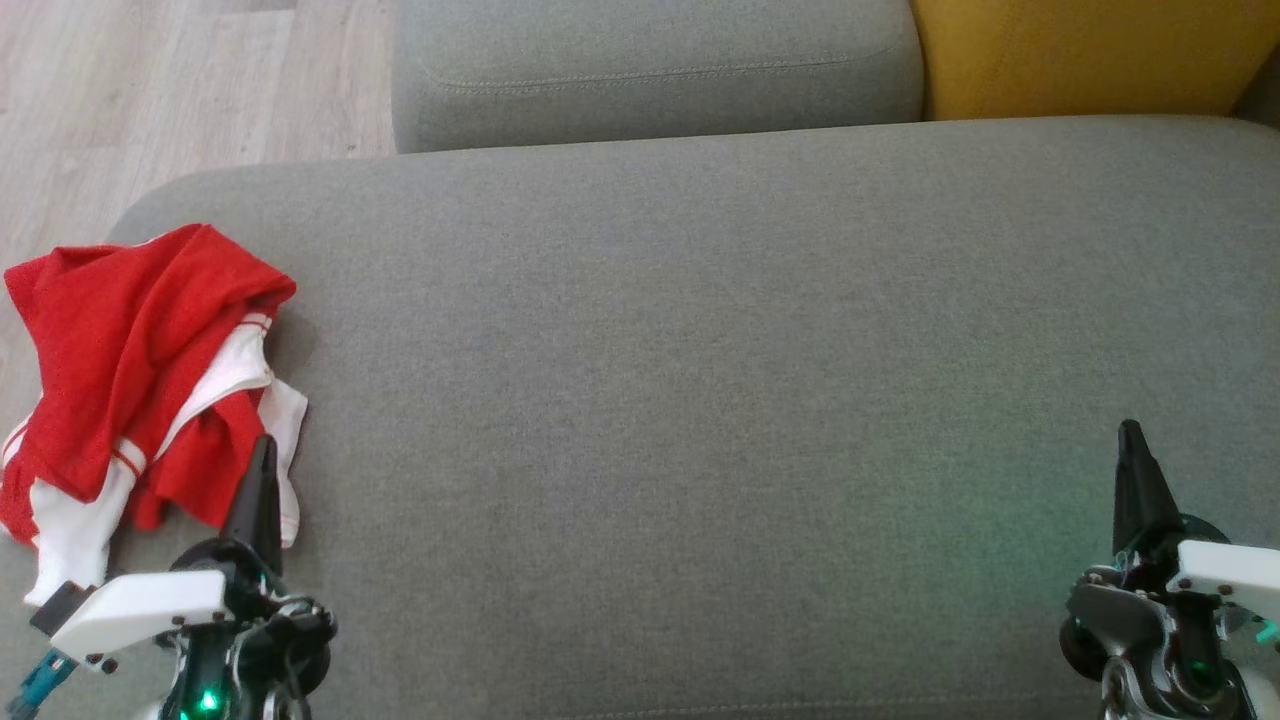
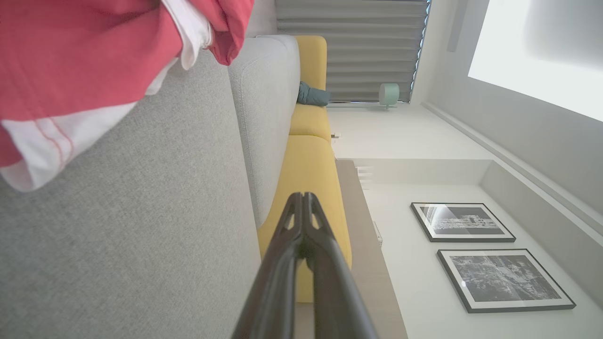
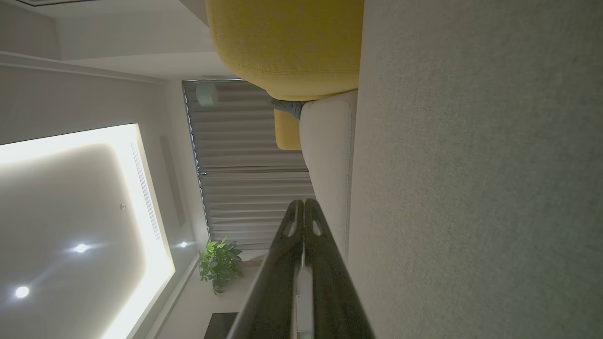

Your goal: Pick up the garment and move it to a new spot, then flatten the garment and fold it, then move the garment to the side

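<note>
Left gripper [image 1: 264,450] and right gripper [image 1: 1131,432] rest at the grey seat cushion's [image 1: 700,330] near corners, fingers pressed together and empty, seemingly parked before the pick. The crumpled red-and-white garment [image 1: 140,370] lies at the cushion's left edge, just beside the left gripper.

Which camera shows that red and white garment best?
The head view: the crumpled garment lies almost wholly in sight at the left end of the grey sofa. The left wrist view catches a close, cropped part. The right wrist view faces sofa and curtains.
</note>
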